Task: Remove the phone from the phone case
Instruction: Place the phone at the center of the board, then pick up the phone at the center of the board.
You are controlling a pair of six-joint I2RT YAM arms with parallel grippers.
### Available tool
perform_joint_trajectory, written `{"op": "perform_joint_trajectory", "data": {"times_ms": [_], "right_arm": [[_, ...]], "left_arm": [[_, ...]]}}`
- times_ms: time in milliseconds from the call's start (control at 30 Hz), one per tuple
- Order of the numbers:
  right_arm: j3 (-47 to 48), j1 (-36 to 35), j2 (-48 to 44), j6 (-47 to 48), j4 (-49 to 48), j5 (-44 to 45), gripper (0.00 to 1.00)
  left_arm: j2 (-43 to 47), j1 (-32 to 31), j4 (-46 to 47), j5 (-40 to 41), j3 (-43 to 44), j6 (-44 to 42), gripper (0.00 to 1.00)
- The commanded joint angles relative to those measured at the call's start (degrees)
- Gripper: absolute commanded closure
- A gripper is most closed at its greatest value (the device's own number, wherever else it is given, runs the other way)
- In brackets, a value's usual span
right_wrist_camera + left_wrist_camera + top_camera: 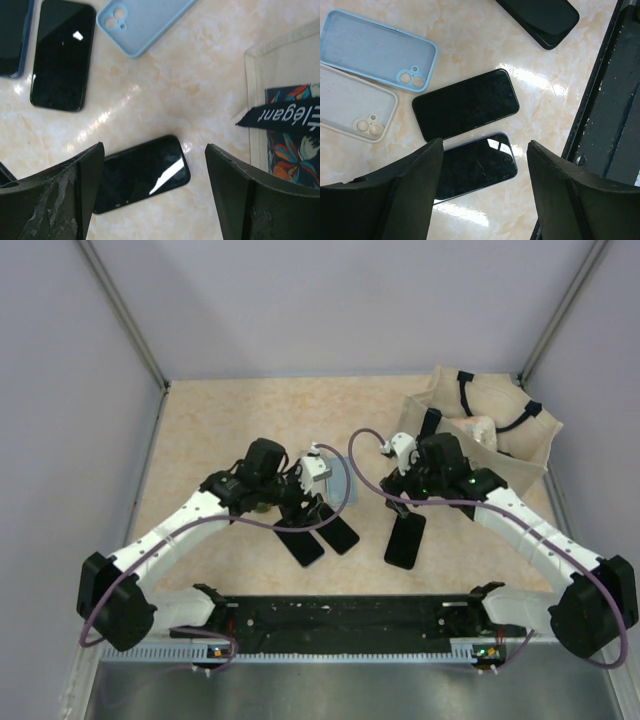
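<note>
A phone with a thin dark blue case rim (475, 167) (303, 543) lies face up on the table. My left gripper (485, 192) (300, 508) hovers open well above it, holding nothing. A bare black phone (465, 104) (338, 530) lies beside it. Two cases lie hollow side up with nothing in them, one light blue (375, 50) and one cream (355, 110). My right gripper (155, 192) (403, 502) is open over a third black phone (140, 172) (405, 538), which lies flat between the fingers' lines, untouched.
A beige cloth bag (490, 430) with black straps stands at the back right, its edge (255, 100) close to my right gripper. A black rail (615, 100) runs along the table's near edge. Grey walls enclose the table on both sides.
</note>
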State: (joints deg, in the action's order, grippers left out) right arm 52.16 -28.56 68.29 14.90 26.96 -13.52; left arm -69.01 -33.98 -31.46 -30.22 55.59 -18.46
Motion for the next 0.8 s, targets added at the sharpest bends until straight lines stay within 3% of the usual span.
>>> {"op": "perform_joint_trajectory", "data": {"times_ms": [0,300,467,767], "right_arm": [[-2.1,1.0,-4.1,8.2,10.3,2.2,0.19],[-8.2,3.8,-7.4,16.9,14.9,3.3,0.20],[-11.7,4.6,-4.8,21.2,15.2,3.2,0.22],[-13.8,12.5,1.0,27.5,10.6,2.9,0.26]], "left_arm": [[-1.2,-0.9,5.4,1.3,1.3,3.5,0.27],[2.6,-0.8,4.4,3.8,-1.3,0.0,0.25],[4.4,-0.8,2.3,4.8,-1.4,-1.9,0.25],[6.2,-0.7,0.5,7.0,-1.4,-3.0,0.24]]}}
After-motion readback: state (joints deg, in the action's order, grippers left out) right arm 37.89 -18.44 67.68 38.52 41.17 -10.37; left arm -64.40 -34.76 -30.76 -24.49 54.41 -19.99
